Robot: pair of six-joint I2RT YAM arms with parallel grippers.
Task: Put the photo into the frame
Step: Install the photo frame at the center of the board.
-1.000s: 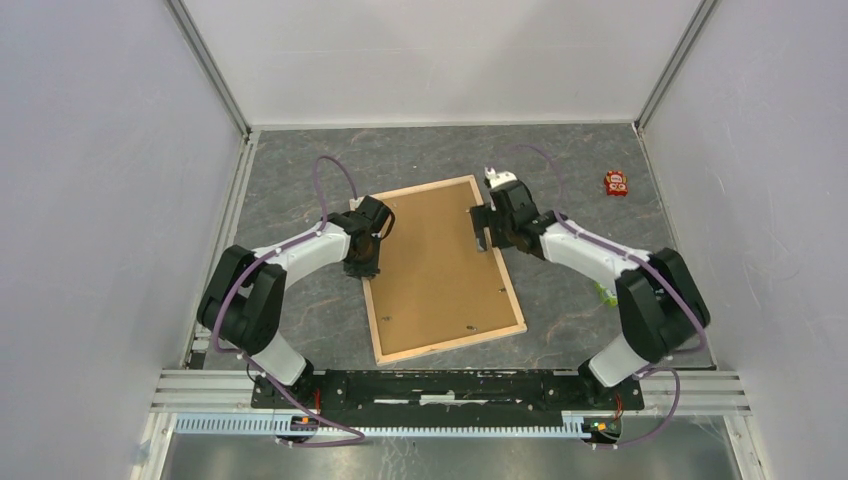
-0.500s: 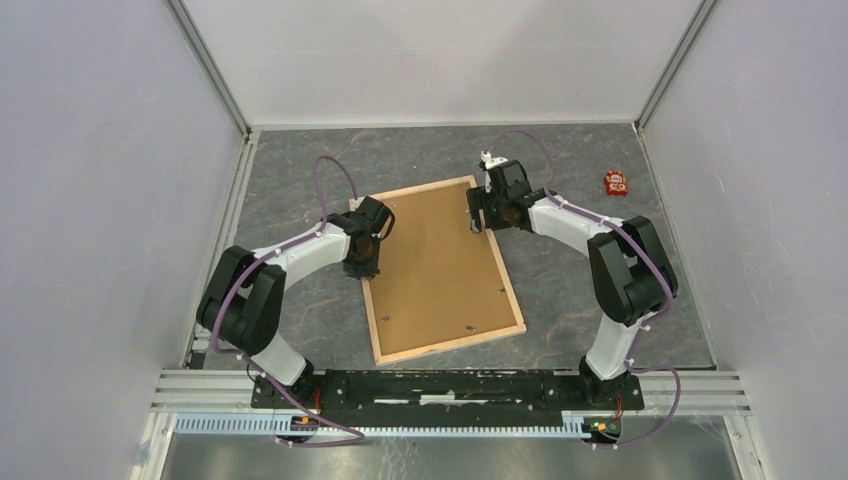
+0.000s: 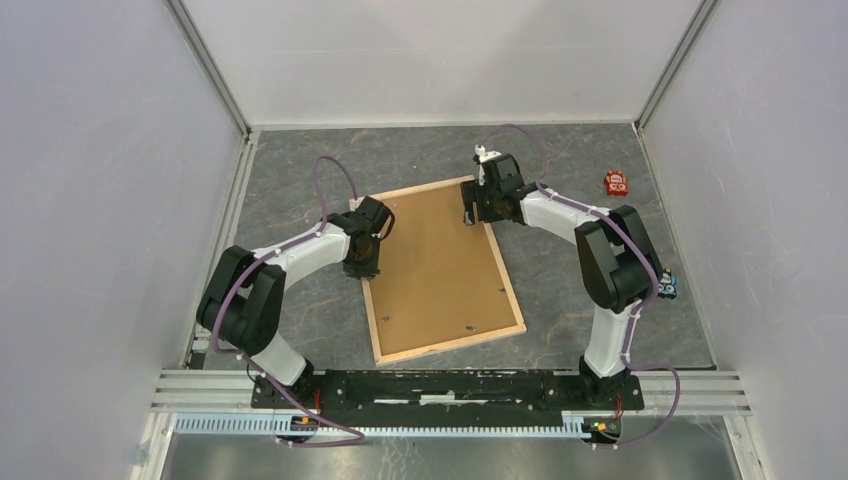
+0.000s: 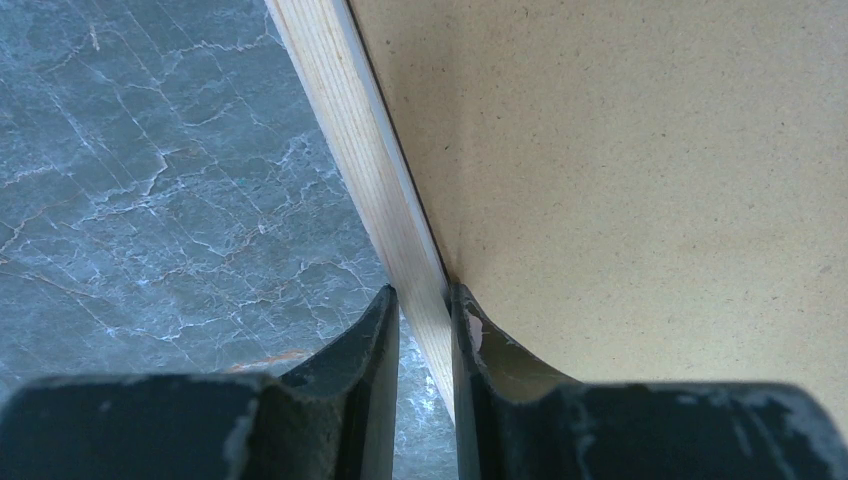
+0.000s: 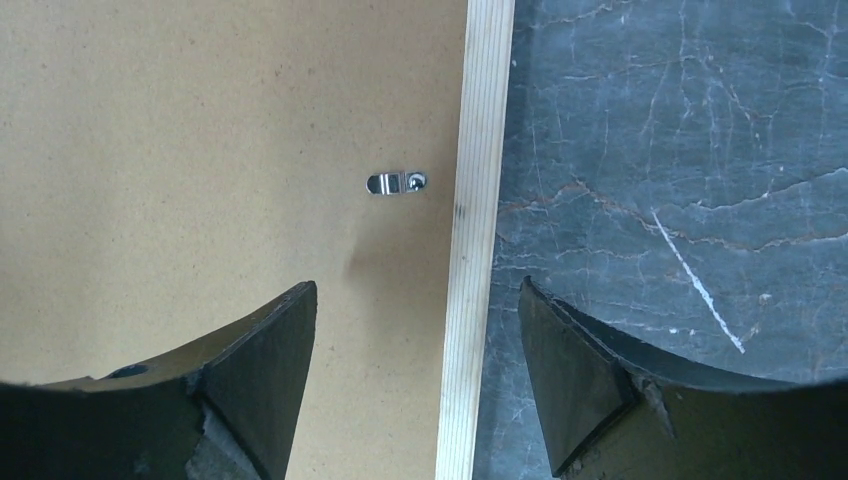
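The frame (image 3: 450, 343) of pale wood lies face down on the grey table, with the brown backing board (image 3: 440, 265) filling it. The photo is hidden. My left gripper (image 3: 365, 270) is shut on the frame's left rail (image 4: 355, 130), one finger outside over the table and one inside on the board (image 4: 640, 180). My right gripper (image 3: 470, 214) hovers open over the right rail (image 5: 480, 150) near the frame's far corner, its jaws straddling the rail without touching it. A small metal clip (image 5: 397, 183) sits on the backing board (image 5: 200, 150) just ahead of the right gripper (image 5: 415, 290).
A small red object (image 3: 616, 183) lies at the far right of the table. A small dark-and-blue object (image 3: 668, 288) sits by the right arm's elbow. Grey walls enclose the table on three sides. An aluminium rail (image 3: 450, 385) runs along the near edge.
My right gripper has moved along the right rail toward the frame's far corner, and the arm has folded in. The left gripper and the frame have not moved.
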